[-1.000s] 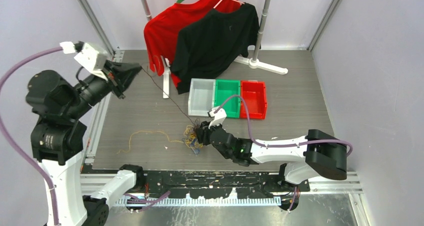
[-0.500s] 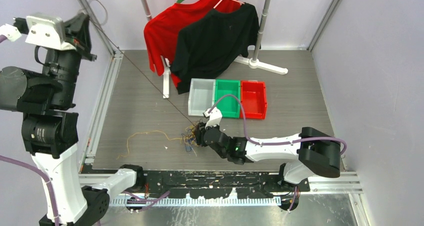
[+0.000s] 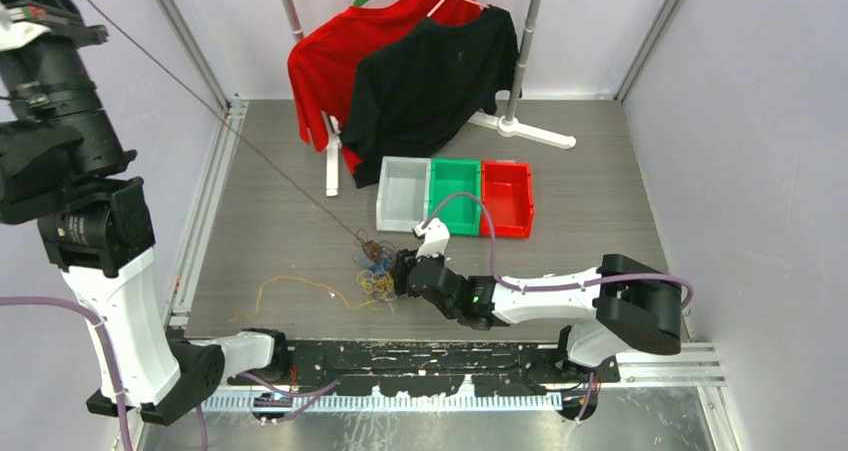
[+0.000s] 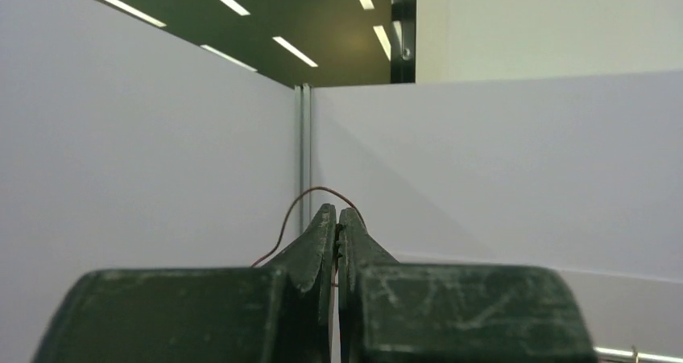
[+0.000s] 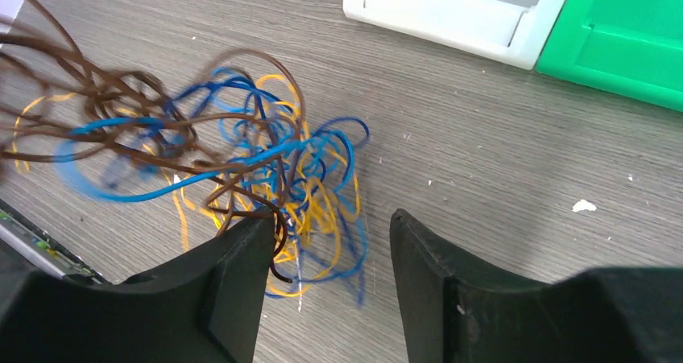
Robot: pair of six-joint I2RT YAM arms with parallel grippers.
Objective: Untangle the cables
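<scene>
Left gripper: raised at far left, fingers pinched shut on the brown cable. It runs taut down to the tangle on the table, left of centre.

Judgement: cables are light, limp and snag-prone; take one strand near a free end, not the knot.

Right gripper: fingers apart, low over the tangle, no grip visible.

Crossings are unreadable and the blue cable is blurred. The top view cuts off the left gripper.

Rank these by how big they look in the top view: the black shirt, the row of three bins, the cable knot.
1. black shirt, clearly the largest.
2. row of bins, wide but shallower.
3. cable knot, the smallest, counting the clump and not its loose strands.
</scene>
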